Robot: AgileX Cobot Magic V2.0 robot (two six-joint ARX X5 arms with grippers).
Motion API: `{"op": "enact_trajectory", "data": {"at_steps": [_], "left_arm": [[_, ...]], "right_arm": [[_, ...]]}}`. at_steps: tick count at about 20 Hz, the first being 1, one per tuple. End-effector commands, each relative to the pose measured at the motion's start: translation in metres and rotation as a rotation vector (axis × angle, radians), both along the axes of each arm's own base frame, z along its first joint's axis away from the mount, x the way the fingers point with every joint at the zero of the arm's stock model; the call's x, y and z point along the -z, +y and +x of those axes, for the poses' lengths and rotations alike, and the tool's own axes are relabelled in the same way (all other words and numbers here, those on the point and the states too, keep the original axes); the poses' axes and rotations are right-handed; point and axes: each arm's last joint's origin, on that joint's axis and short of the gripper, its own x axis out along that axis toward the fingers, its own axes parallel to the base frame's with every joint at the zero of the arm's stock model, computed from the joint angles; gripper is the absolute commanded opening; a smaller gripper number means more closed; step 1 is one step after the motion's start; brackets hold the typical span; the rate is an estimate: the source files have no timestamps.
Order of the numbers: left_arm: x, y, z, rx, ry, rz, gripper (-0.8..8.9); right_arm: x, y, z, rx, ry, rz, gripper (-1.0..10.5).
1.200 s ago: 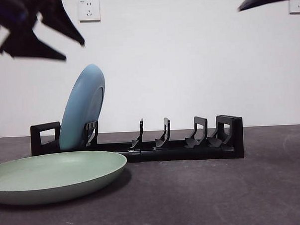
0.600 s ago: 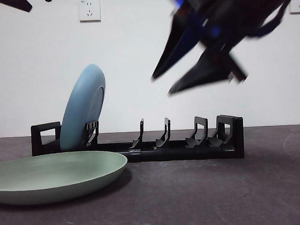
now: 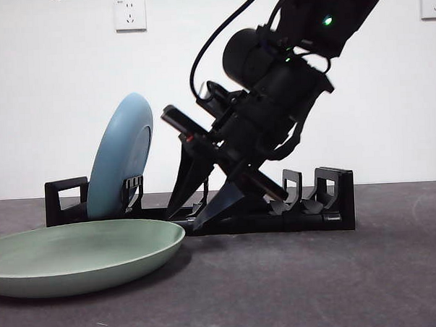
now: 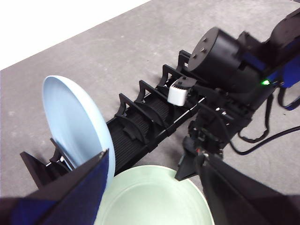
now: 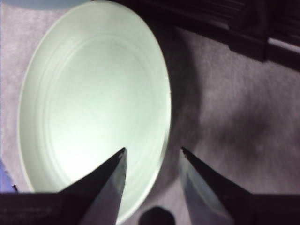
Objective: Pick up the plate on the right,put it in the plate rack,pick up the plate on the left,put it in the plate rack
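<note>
front view shows the plate rack [image 3: 205, 207] lying across the middle of the frame, its long axis running left to right, dividers pointing up. two plates are in sight: one pale blue plate [image 3: 120, 157] standing on edge in the rack's leftmost slot, leaning right at the top, and one pale green plate [image 3: 81, 255] lying flat on the dark table [image 3: 317, 282] at lower left, in front of the rack. the right gripper [image 3: 195, 215] reaches down from upper right, jaws spread apart and holding nothing, tips by the green plate's right rim. the left gripper [image 4: 154, 187] hangs above both plates, jaws parted and empty.
</note>
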Motion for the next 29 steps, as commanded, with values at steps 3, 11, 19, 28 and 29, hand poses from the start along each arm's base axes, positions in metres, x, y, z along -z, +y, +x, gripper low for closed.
{"op": "enact_trajectory", "data": {"at_steps": [3, 11, 19, 28, 29], "left_arm": [[-0.001, 0.0, 0.0, 0.006, -0.011, 0.008, 3.2], [-0.001, 0.0, 0.0, 0.006, -0.011, 0.008, 3.15], [0.003, -0.001, -0.003, 0.03, 0.028, 0.039, 3.15], [0.018, -0.056, -0.048, 0.388, 0.009, 0.254, 3.14], [0.022, -0.064, -0.053, 0.41, 0.002, 0.303, 3.14]], "right_arm": [[0.016, 0.005, 0.005, 0.009, 0.04, -0.018, 1.7], [0.018, 0.006, 0.002, 0.016, 0.066, -0.034, -0.1], [-0.013, -0.01, -0.012, -0.015, 0.069, -0.109, -0.1], [-0.098, -0.069, -0.031, 0.094, -0.097, -0.145, -0.1], [-0.103, -0.074, -0.033, 0.105, -0.1, -0.143, -0.1]]}}
